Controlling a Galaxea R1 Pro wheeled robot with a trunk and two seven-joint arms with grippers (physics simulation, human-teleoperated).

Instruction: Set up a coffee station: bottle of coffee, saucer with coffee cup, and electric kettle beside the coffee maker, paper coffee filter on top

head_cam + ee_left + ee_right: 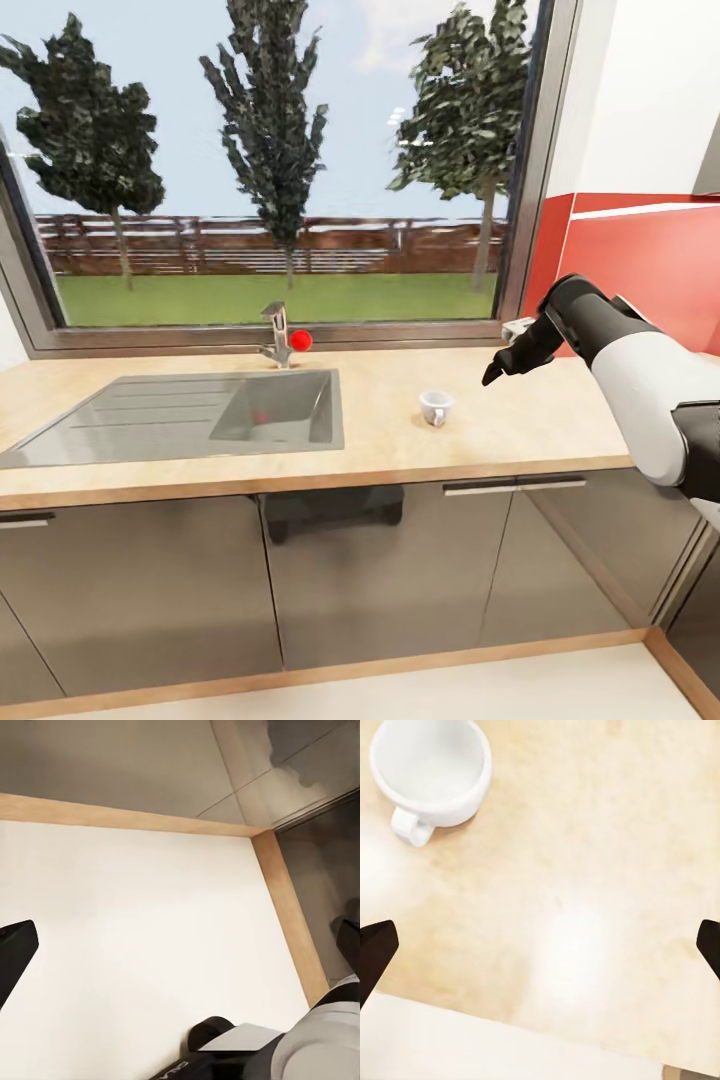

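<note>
Your coffee cup point(436, 406) stands upright on the wooden countertop point(400, 440), just beyond the right end of the sink point(180, 415), with its handle turned toward the counter's front edge. From the right wrist view the cup point(431, 772) reads as empty: you see only its plain white inside, and the handle sticks out from its side. It sits directly on the bare counter.

The sink basin holds nothing you can make out except a faint reddish reflection on its inner wall. The faucet point(275, 335) stands behind the basin, and a small red ball point(301, 340) sits just beside it near the window sill.

Your right gripper point(497, 368) hovers above the countertop, to the right of the cup and a little nearer the counter's front edge, apart from it and touching nothing. In the right wrist view its two dark fingertips point(375, 949) stand wide apart at opposite edges of the picture, so the hand is open and holds nothing, with bare counter between them. The cup lies off to one side of that gap, not between the fingers.

Your left gripper point(180, 967) looks down at the pale floor point(135, 930) beside the wooden plinth of the cabinets. One dark fingertip point(15, 949) shows at one edge and another at the opposite edge, spread apart and empty.
</note>
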